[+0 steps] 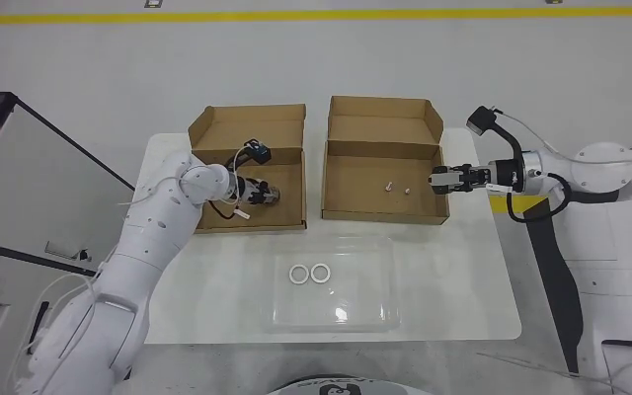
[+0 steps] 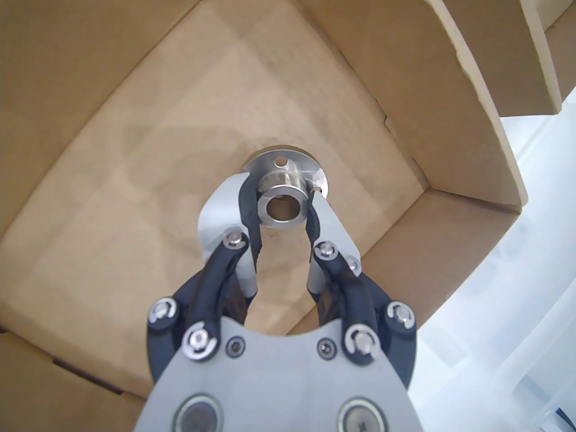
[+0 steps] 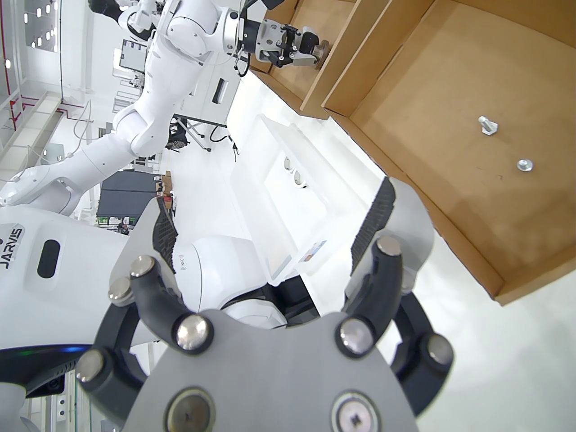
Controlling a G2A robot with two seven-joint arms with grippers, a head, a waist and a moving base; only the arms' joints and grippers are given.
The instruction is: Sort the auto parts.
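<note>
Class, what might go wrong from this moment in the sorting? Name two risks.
The left gripper pinches the flanged hub only by its narrow collar inside the left box; it may slip. The open right gripper sits by the right box wall; a move might knock it and scatter the bolts.

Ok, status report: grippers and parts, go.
Left gripper shut on flanged hub, inside left box. Right gripper open, empty, at right box edge. Two screws in right box. Nothing blocking the hub.

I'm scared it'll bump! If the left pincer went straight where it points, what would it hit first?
Probably the floor of the left box; the metal hub in the left pincer would touch first. Depth unclear.
</note>
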